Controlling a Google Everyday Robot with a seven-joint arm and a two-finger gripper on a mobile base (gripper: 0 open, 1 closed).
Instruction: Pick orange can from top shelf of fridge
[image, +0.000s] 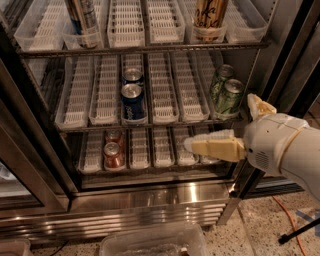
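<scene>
Orange can (210, 15) stands upright in a white lane tray on the top shelf (150, 49) of the fridge (150, 200), right of centre

The gripper (220, 121) hangs well below it, at the right in front of the lower shelves; its fingers are spread wide apart, one pointing left, one pointing up beside the green cans (227, 92), gripping nothing

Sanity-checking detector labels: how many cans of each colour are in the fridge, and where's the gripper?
orange can: 1
tall silver-blue can: 1
blue cans: 2
green cans: 2
red cans: 2
Total: 8
gripper: open, lower right, well below the top shelf.
</scene>
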